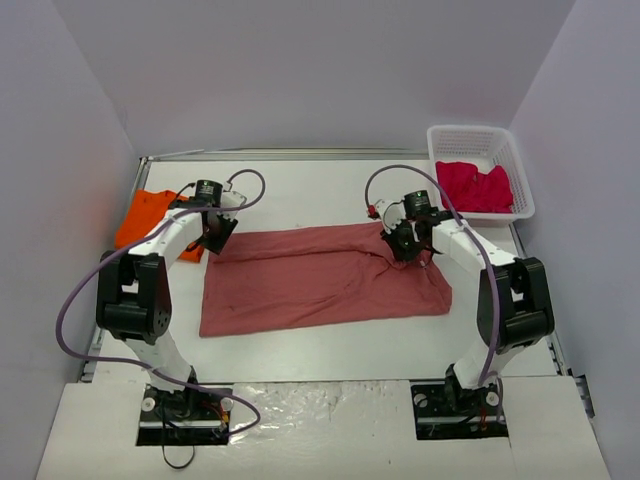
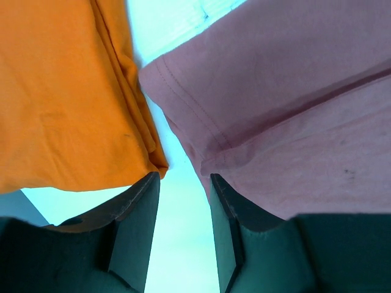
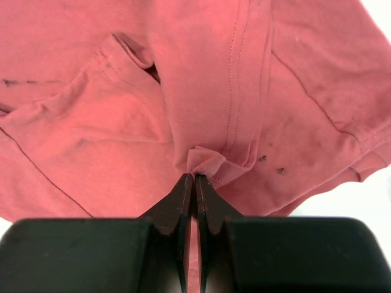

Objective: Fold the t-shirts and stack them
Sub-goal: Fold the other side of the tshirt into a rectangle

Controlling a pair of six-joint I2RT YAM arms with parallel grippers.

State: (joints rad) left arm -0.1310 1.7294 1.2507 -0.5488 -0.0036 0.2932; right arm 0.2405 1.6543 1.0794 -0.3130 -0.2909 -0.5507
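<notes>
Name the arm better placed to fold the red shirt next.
Right. The right gripper is shut on the red shirt; the left gripper hangs open, holding nothing, beside the orange shirt.

No lettering, label, brand mark or number can be read in any of the three views.
</notes>
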